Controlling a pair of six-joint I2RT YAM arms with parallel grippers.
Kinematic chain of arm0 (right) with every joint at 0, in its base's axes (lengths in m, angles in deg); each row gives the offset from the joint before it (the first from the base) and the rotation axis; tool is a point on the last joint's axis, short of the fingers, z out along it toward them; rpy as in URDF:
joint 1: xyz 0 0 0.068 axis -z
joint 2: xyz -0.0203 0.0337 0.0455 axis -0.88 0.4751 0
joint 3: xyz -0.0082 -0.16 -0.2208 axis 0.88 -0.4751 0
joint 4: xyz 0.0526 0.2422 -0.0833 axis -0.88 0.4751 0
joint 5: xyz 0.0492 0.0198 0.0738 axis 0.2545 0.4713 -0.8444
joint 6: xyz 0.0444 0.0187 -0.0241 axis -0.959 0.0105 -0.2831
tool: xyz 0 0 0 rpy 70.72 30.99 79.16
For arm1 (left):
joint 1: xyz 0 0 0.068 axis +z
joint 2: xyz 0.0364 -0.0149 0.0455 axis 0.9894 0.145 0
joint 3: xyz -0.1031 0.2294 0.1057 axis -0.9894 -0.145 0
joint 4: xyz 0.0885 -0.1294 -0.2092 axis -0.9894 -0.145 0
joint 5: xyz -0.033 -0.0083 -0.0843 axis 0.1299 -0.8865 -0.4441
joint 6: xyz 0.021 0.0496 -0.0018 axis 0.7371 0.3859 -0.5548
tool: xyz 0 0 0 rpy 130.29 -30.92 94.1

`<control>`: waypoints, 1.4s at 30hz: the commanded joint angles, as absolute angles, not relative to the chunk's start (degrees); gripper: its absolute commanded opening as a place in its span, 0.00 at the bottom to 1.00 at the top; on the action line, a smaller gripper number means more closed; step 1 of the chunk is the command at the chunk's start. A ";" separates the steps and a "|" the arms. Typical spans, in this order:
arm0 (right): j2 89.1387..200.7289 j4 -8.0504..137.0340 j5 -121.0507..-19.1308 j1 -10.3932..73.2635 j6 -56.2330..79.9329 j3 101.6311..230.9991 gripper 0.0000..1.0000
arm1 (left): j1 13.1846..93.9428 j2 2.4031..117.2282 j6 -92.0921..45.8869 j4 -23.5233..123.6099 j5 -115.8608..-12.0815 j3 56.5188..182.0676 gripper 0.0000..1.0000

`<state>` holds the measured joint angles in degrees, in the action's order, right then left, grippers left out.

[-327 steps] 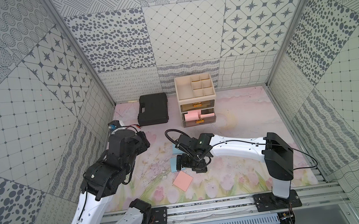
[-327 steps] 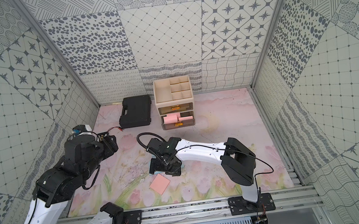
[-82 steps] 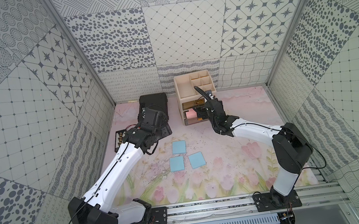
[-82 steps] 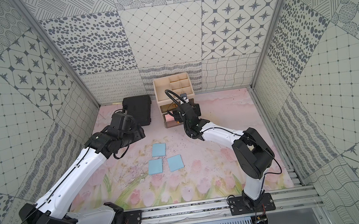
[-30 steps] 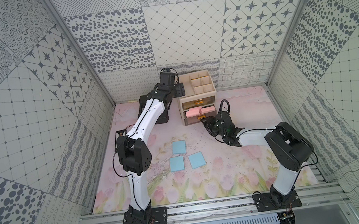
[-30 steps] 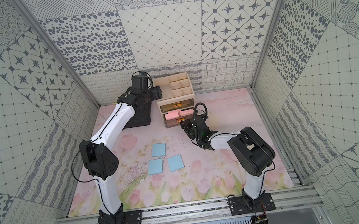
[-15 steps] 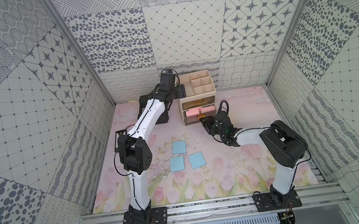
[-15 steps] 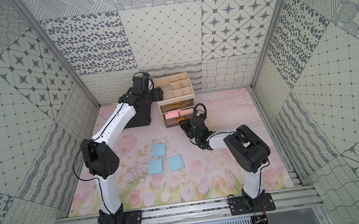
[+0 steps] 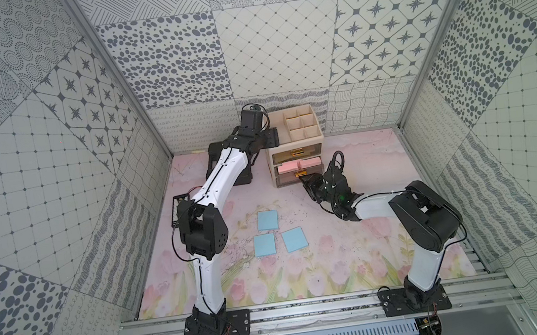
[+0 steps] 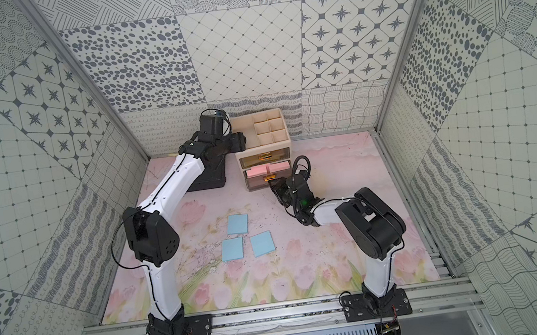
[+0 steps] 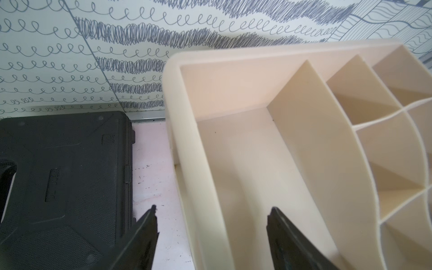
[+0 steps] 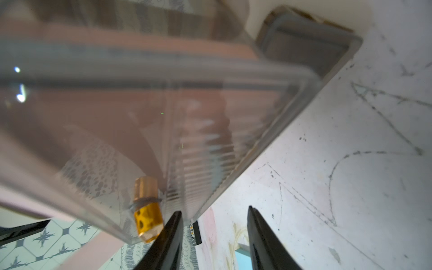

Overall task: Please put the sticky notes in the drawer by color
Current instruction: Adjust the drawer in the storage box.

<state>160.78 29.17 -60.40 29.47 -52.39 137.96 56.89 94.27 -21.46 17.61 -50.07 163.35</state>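
Three light blue square sticky notes [image 9: 267, 220] lie flat in a loose triangle on the floral surface [image 9: 343, 264], well in front of the cream plastic cabinet [image 9: 292, 144]. Its smoky middle drawer [image 9: 284, 181] juts toward the arm bases, long axis crosswise, holding salmon-pink sticky notes [image 9: 298, 165] side by side. The right tool [image 12: 214, 210], jaws parted, sits beside the drawer's gold handle [image 12: 147, 217]; the left tool [image 11: 212, 209], spread wide, straddles the cabinet's side wall near a flat black plastic case [image 11: 65, 175]
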 commanded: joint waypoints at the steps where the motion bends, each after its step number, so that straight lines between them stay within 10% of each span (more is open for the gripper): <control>1: 157.52 22.18 -59.47 28.85 -51.60 136.19 0.54 | 57.10 94.25 -19.84 19.34 -51.05 163.52 0.77; 42: 165.03 13.20 -55.65 29.42 -49.81 137.80 0.32 | 57.15 93.94 -20.38 20.63 -51.82 161.24 0.77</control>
<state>163.11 15.12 -57.53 29.45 -50.07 138.60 56.93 94.10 -20.84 21.72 -51.12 161.39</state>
